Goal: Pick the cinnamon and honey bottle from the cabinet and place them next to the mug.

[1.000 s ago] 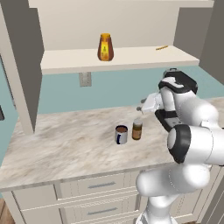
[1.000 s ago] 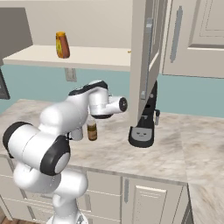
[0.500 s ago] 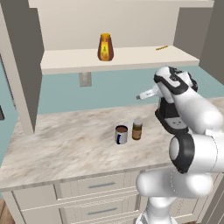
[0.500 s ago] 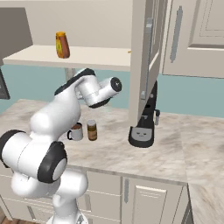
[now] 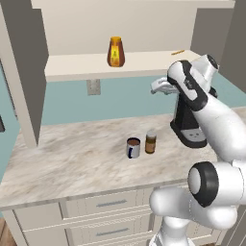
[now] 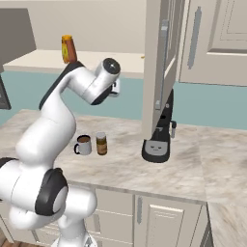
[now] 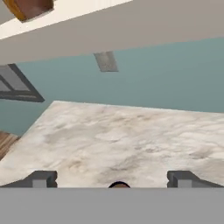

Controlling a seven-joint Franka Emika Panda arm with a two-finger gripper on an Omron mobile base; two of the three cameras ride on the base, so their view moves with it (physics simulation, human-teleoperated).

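The amber honey bottle [image 5: 116, 52] [image 6: 69, 48] stands upright on the cabinet shelf [image 5: 86, 67] [image 6: 34, 60]. Down on the marble counter, the small brown cinnamon jar [image 5: 151, 142] [image 6: 101, 143] stands close beside the blue-grey mug [image 5: 133, 148] [image 6: 84, 144]. My gripper [image 5: 156, 88] [image 6: 116, 89] hangs open and empty in the air just below the shelf's front edge, right of the bottle and well above the jar. In the hand view the gripper [image 7: 111, 179] has its fingertips [image 7: 41, 178] wide apart, with the honey bottle [image 7: 28, 8] at the top left corner.
A black coffee machine [image 5: 190, 126] [image 6: 157, 144] stands on the counter right of the jar. The open cabinet door [image 6: 161, 62] hangs above it. A wall outlet [image 5: 93, 87] [image 7: 106, 61] sits under the shelf. Drawers [image 5: 105, 204] lie below the counter.
The arm has risen from beside the cinnamon jar on the counter up to just under the shelf. The jar stays by the mug; the gripper stays open.
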